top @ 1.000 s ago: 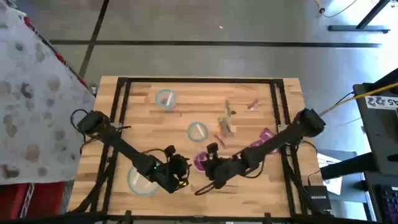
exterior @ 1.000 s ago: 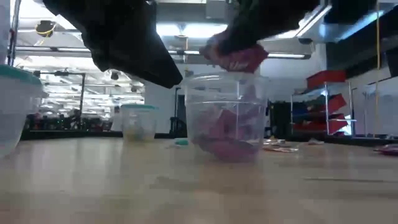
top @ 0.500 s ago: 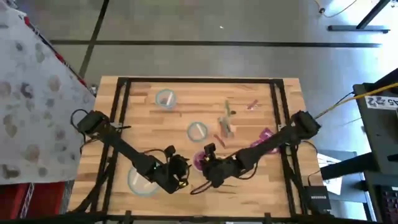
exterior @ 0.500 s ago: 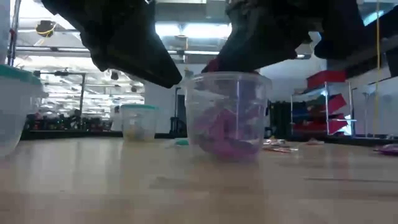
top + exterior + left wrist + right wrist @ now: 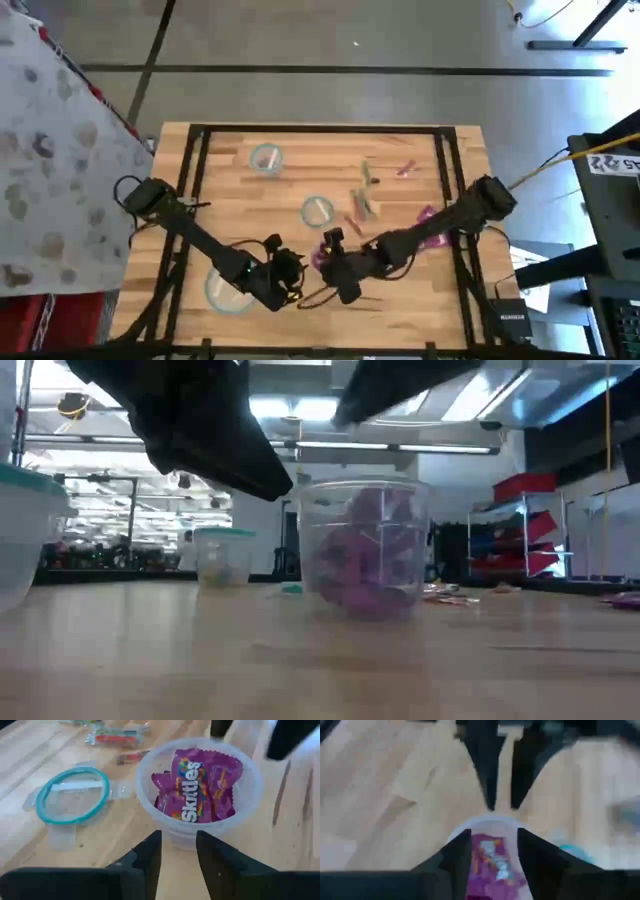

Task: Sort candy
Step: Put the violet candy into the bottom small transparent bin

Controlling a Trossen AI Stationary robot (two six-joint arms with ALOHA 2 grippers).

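A clear plastic cup [image 5: 197,790] stands on the table, holding several magenta-purple candy packets [image 5: 192,795]. My left gripper [image 5: 177,842] sits high by the cup's near-left side, its open fingers close to the wall with nothing between them. My right gripper [image 5: 493,834] hangs open over the cup [image 5: 490,855] and holds nothing. From above, both grippers meet at the cup [image 5: 322,255] near the front middle of the table. Loose candy [image 5: 365,200] and magenta packets [image 5: 425,215] lie flat on the wood to the right. My left gripper's fingertips [image 5: 152,842] stand right at the cup's rim. I cannot tell whether they touch it.
A teal-rimmed lid [image 5: 72,795] lies flat beside the cup. A teal-rimmed bowl [image 5: 266,158] stands at the far left and another [image 5: 225,290] at the near left under my left arm. Thin pink and green sweets [image 5: 405,168] lie toward the far right.
My right gripper held a magenta packet just above the cup and has let it go. The packet has dropped into the cup onto the others. The gripper has then risen clear of the rim and tipped more steeply downward.
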